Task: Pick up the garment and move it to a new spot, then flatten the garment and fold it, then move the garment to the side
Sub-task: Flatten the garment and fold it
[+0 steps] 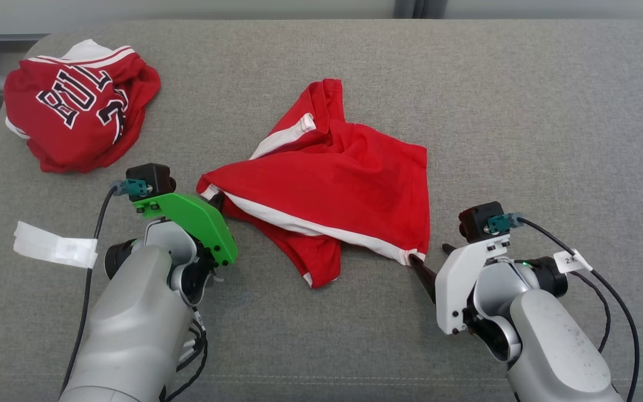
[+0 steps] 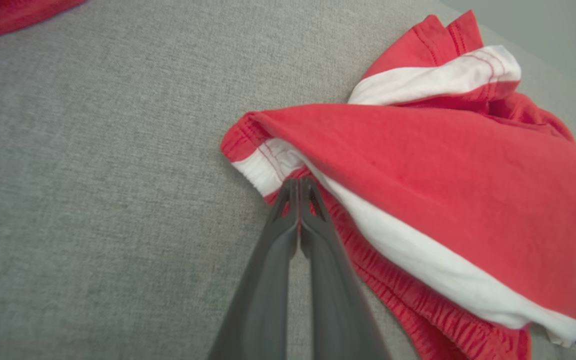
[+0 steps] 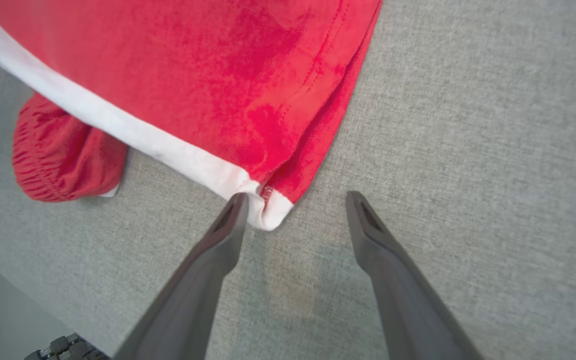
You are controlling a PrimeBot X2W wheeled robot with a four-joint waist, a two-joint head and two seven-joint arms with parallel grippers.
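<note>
A wide grey cushion (image 1: 522, 111) carries everything, its fabric running from the near edge up to the far edge. The garment (image 1: 344, 184), a pair of red shorts with white stripes, lies crumpled near the middle of the cushion, a little toward the near edge. One part reaches up toward the far edge, and a gathered red waistband bulges out below the long white stripe on the near side. A second piece of clothing, a red jersey (image 1: 76, 106) with dark lettering and white trim, sits bunched at the far left corner, well apart from the garment. The left gripper (image 2: 298, 182), under its green housing, is at the garment's left corner. Its jaws are pressed together and its tips touch the cloth just below the white stripe there. Whether any cloth is caught between them cannot be told. The right gripper (image 3: 295, 197) is at the garment's near right corner with its jaws spread wide. One fingertip touches the white-hemmed corner and the other stands clear over bare cushion. A small white tape tag sticks out by the left edge, attached to the left arm's cable.
</note>
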